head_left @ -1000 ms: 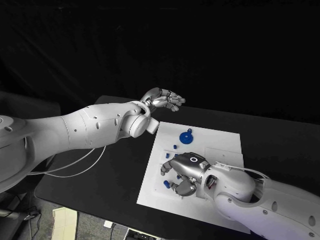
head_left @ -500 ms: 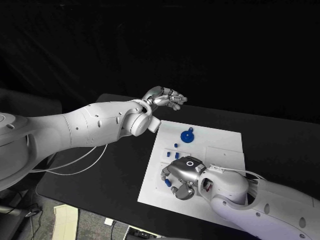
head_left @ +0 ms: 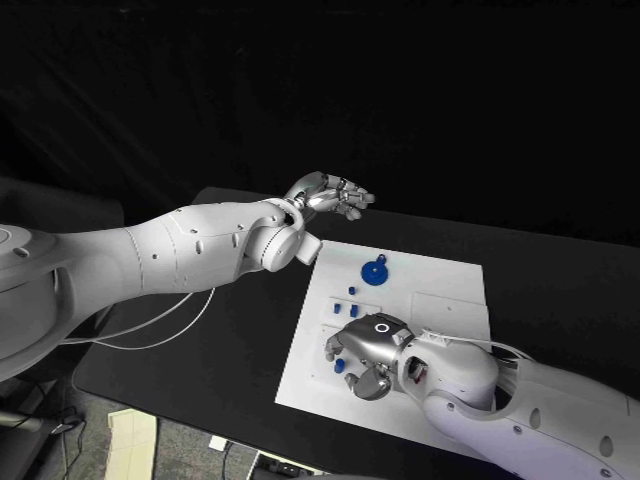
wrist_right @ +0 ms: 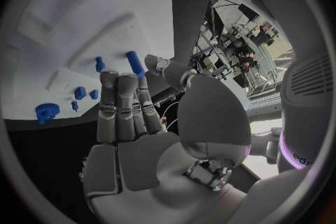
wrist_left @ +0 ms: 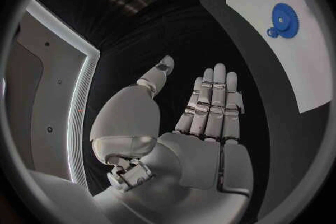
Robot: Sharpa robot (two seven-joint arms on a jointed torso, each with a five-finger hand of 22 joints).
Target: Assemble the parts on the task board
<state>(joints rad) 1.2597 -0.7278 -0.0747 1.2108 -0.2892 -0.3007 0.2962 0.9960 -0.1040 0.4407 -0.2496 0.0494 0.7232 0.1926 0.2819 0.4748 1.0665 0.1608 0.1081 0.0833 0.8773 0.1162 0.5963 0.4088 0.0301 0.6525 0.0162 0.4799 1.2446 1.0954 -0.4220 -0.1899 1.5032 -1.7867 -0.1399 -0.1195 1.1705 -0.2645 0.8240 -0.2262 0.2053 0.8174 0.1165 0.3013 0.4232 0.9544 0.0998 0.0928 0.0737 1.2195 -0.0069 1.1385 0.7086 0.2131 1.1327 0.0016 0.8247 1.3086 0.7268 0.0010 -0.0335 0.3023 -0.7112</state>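
Two white arms reached over the black table point(head_left: 580, 275), where the white task board point(head_left: 443, 285) lay in the middle. The left hand point(head_left: 327, 196) hung above the table's far edge, off the board's far left corner, touching nothing; in the left wrist view its fingers point(wrist_left: 213, 101) lay straight and side by side with the thumb apart, and nothing rested in the palm. The right hand point(head_left: 366, 355) sat low over the near left part of the board, palm down. In the right wrist view its fingers point(wrist_right: 122, 103) were extended and close together above the white surface, with a blue cylinder between their tips and the thumb. A blue gear-like part point(head_left: 374, 271) lay on the far left area of the board, well apart from both hands. Several small blue parts point(head_left: 345, 303) lay between that gear and the right hand, near the board's left edge. One more small blue piece point(head_left: 338, 366) showed just beside the right hand's fingers; whether they touched it could not be told.
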